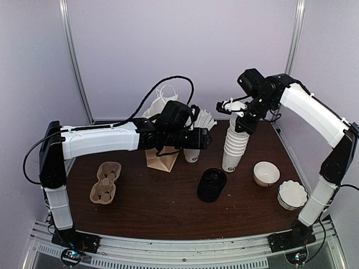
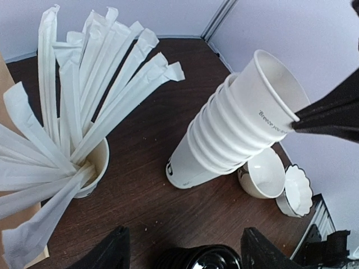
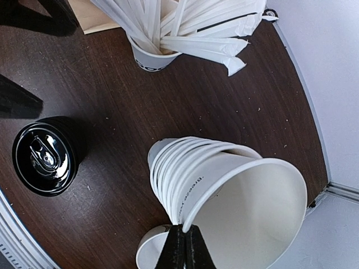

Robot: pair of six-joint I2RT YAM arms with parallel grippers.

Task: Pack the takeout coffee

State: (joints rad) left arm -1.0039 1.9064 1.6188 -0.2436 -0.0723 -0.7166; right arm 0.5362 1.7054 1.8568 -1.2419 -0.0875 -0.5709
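Note:
The takeout coffee, a lidded cup, is out of view. A stack of lidless white cups stands right of centre on the table. My right gripper is shut on the rim of the top cup, which sits tilted on the stack; the pinch shows in the right wrist view. My left gripper hangs open with nothing between its fingers, above the table between a cup of wrapped white sticks and a stack of black dome lids.
A brown paper bag stands behind the left gripper, with white handles. A cardboard cup carrier lies at the left. Two white bowls sit at the right, near the right arm.

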